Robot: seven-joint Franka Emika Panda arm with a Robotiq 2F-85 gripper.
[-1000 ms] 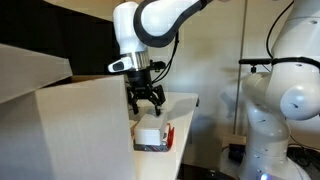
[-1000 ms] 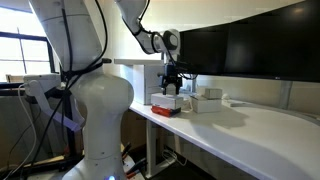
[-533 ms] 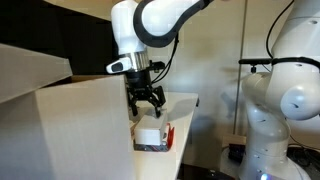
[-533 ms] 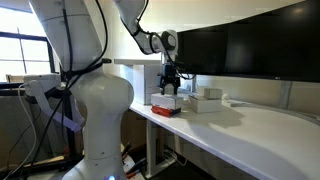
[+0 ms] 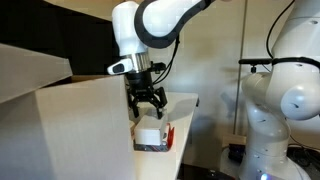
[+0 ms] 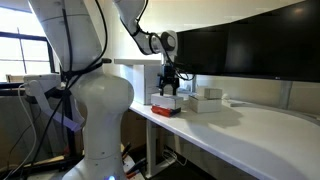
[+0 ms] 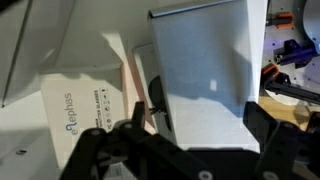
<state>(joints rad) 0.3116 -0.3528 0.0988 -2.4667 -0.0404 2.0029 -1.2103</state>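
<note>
**Left to right in the wrist view:** a flat white carton [image 7: 72, 108] printed with lettering lies at the left. A taller plain white box [image 7: 205, 85] stands just beside it at centre, and orange and blue parts [image 7: 285, 50] crowd the right edge. Your gripper [image 7: 185, 165] hangs above the plain white box. Its dark fingers [image 7: 100, 155] are spread wide to either side and pinch nothing — no pad touches cardboard.

In an exterior view, a pale cardboard panel [image 5: 60, 115] fills the left foreground. Beyond it the gripper [image 5: 147, 103] points straight down over the box, which sits on a red-edged base [image 5: 166, 135] too small to identify. The arm's own white base [image 5: 285, 90] stands at the right.

In an exterior view from another angle, the arm reaches in over the far end of the bench [image 6: 250, 130]. Small white boxes [image 6: 207, 97] sit just beside the red-edged base, and dark monitors [image 6: 240, 45] line the wall to the right.

Little you could see has changed over the last second. The box stands where it stood a second ago and half a second ago, but the arm and fingers have moved slightly sideways. Judged from that, you are shifting slightly in a hover — lined up over the box, with no descent begun, no contact and no grip. The box rests untouched near the bench's end.
</note>
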